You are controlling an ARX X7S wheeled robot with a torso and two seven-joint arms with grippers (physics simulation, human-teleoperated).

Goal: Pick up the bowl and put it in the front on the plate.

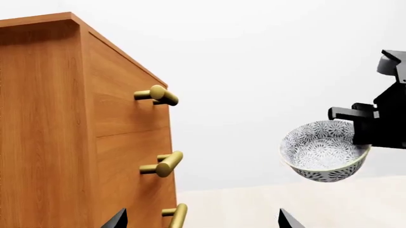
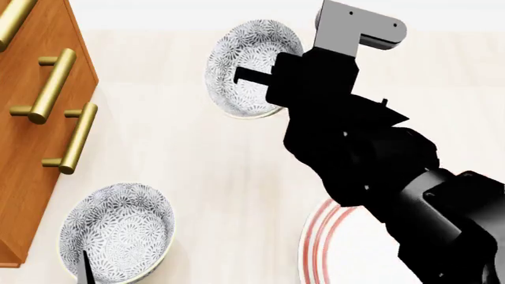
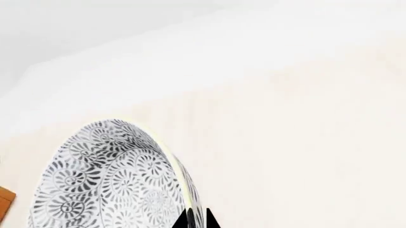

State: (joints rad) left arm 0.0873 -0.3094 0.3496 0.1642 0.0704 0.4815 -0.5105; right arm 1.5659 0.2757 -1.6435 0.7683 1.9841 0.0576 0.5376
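Note:
The bowl [image 2: 248,65], white with a grey-blue floral pattern, hangs in the air with my right gripper [image 2: 272,80] shut on its rim. In the left wrist view the bowl [image 1: 320,149] is tilted, held off the floor-like surface by the right gripper [image 1: 358,118]. Close up, the bowl's rim [image 3: 108,180] sits between the right gripper's [image 3: 195,219] fingertips. The plate [image 2: 320,239], white with red rings, shows only partly under my right arm, nearer to me than the held bowl. My left gripper [image 1: 203,223] is open and holds nothing.
A second look-alike bowl [image 2: 118,231] rests at the near left, with a left fingertip [image 2: 85,269] over it. A wooden drawer cabinet [image 2: 32,118] with brass handles [image 1: 161,164] stands at the left. A pale surface lies between the bowls.

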